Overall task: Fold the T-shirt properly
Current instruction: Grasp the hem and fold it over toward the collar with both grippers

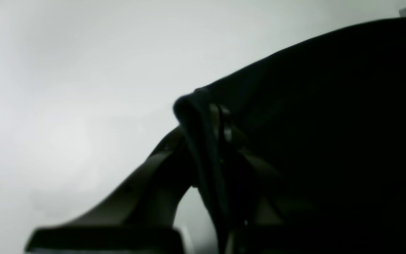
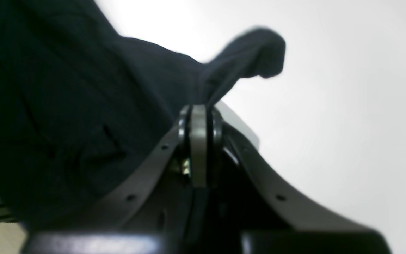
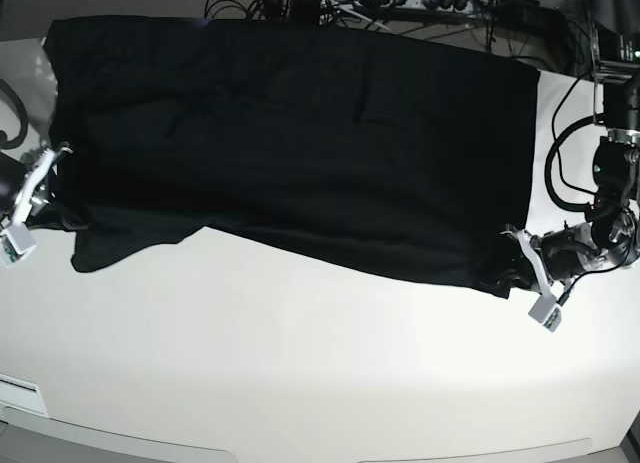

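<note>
The black T-shirt (image 3: 290, 133) lies spread across the far half of the white table, plain black side up; no print shows. My left gripper (image 3: 512, 268), on the base view's right, is shut on the shirt's near right corner; in the left wrist view the cloth (image 1: 312, 123) runs between its closed fingers (image 1: 220, 120). My right gripper (image 3: 55, 168), on the base view's left, is shut on the shirt's left edge; in the right wrist view a fold of cloth (image 2: 245, 60) sticks up from the closed fingertips (image 2: 198, 116).
The white table (image 3: 300, 363) stretches bare toward the near edge. Cables and dark equipment (image 3: 400, 3) lie along the far edge. The left arm's body and cables (image 3: 610, 183) stand at the right edge.
</note>
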